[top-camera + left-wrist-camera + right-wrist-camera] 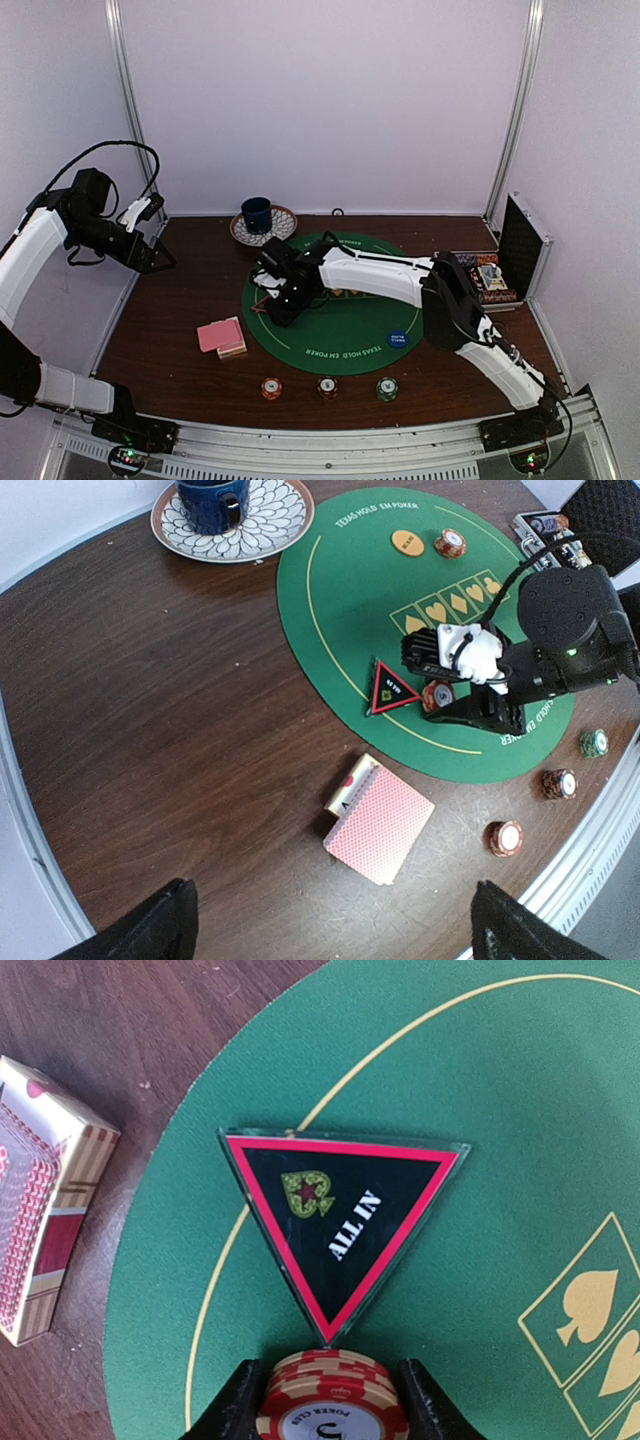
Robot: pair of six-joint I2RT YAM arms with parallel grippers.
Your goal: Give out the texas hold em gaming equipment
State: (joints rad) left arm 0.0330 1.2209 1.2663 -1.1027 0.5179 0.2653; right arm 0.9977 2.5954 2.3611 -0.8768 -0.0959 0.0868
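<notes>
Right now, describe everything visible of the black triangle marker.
The triangle marker is a flat black plate with a red border and a clear, acrylic-looking rim. It carries white ALL IN lettering and a green spade emblem with a red star. It lies flat on the green mat, across its yellow line. One tip points at the red chip stack held in the right gripper; contact there is unclear.

A dark wooden bench [170, 340] is boxed in by plain pale lilac walls [330, 100] behind it and on both sides. Slim metal posts [127, 100] rise at the bench's far corners; a metal rail [330, 442] edges its near side.
</notes>
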